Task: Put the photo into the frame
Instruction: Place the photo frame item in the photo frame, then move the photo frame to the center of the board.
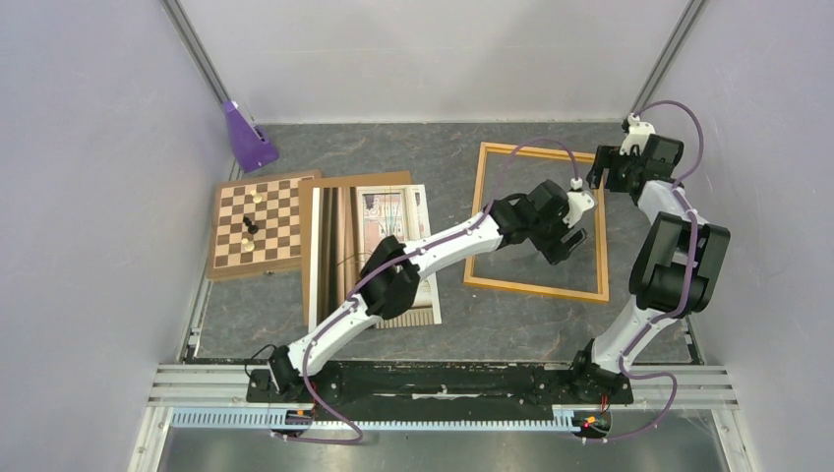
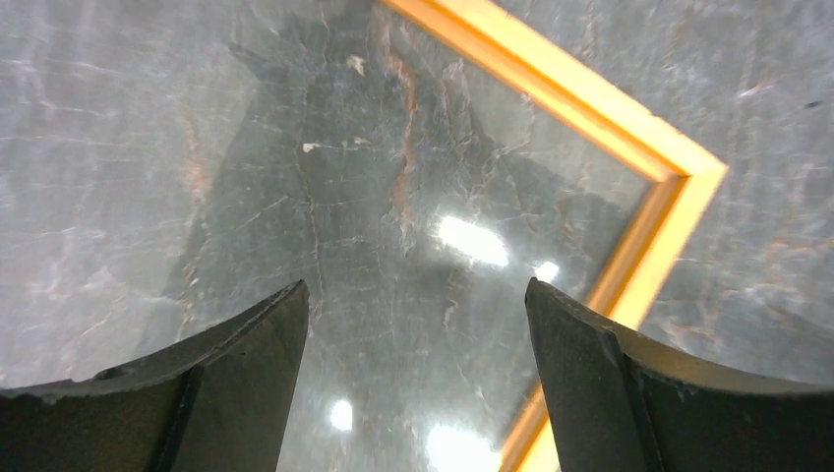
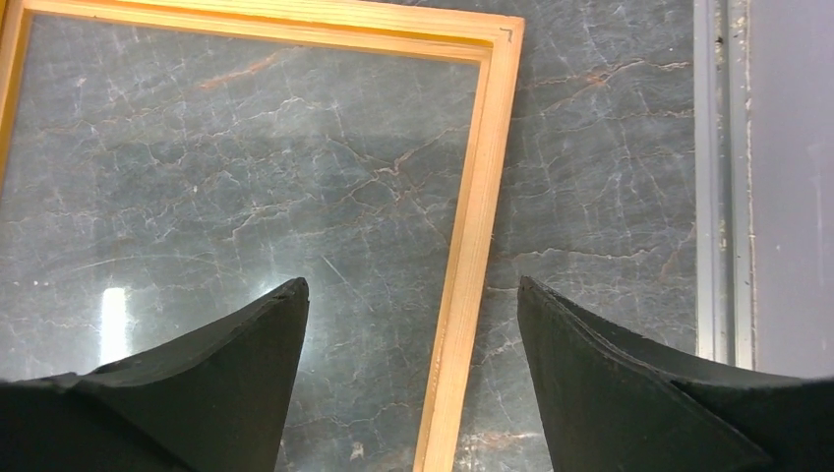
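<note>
Grey stone-patterned tabletop (image 1: pixel 393 147), with the frame (image 1: pixel 536 290) lying empty at the right and the photo (image 1: pixel 339 231) well apart from it at centre-left.

I read the frame as lying flat, its pane (image 3: pixel 246 197) glinting. The photo lies face up on a brown backing board (image 1: pixel 359 178), just beside a chessboard (image 1: pixel 258 231), and my left arm (image 1: pixel 433 246) crosses above its near part. The left jaws hang spread and empty over the pane. The right jaws, likewise spread and empty, hover at the frame's far right corner. I judge the print to be light, limp, glossy and easily creased, and too flat to pinch from above. The best hold looks to be its right edge, which seems to overhang the board.
</note>
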### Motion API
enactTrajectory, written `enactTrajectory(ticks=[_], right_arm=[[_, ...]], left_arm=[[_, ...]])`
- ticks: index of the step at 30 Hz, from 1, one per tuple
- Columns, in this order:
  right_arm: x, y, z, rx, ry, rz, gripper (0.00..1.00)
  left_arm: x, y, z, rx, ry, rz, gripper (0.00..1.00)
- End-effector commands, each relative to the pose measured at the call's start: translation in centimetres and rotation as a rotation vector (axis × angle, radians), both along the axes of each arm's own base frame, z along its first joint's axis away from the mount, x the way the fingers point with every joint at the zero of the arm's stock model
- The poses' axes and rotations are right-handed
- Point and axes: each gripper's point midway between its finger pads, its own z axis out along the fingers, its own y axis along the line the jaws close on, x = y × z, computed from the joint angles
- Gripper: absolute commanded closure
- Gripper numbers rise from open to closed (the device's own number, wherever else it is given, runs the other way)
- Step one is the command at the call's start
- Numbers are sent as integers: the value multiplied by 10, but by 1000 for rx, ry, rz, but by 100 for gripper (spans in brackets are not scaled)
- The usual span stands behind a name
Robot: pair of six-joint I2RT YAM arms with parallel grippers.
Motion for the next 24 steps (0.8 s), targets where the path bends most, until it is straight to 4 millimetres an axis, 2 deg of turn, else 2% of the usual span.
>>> enactTrajectory(ticks=[1, 5, 9, 14, 19, 24], right_arm=[[-3, -8, 26, -73, -45, -25, 20], [-13, -11, 16, -85, -22, -53, 22], [-20, -15, 2, -94, 12, -81, 25], [-21, -15, -13, -86, 42, -90, 28], [-16, -14, -28, -83, 71, -91, 35], [-10, -16, -47, -78, 107, -93, 44]], left_arm=[[12, 14, 127, -158, -46, 78, 13], [18, 43, 143, -152, 15, 117, 12], [27, 84, 159, -136, 45, 159, 12], [47, 139, 163, -117, 51, 240, 12], [70, 186, 155, -108, 58, 330, 12], [83, 210, 140, -82, 56, 365, 12]])
